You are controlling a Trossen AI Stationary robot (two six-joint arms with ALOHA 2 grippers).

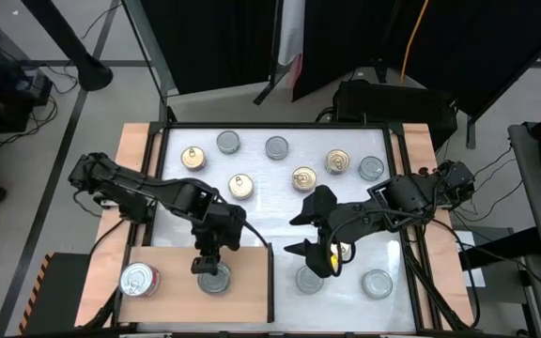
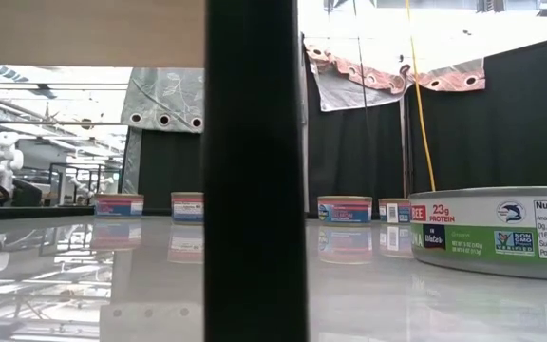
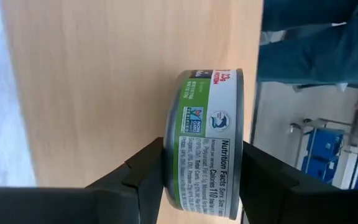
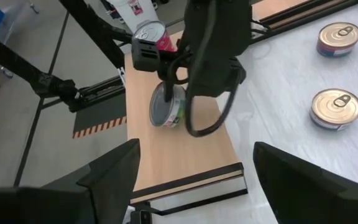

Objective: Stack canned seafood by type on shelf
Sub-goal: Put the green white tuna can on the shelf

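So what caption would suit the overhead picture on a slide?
Left gripper sets a green-labelled tin on the wooden shelf while the right gripper waits, open.

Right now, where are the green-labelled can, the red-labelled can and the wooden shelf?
green-labelled can (image 3: 207,146): left wrist view, its label.
red-labelled can (image 1: 137,279): high view, its silver lid.
wooden shelf (image 1: 172,263): high view, bare board.
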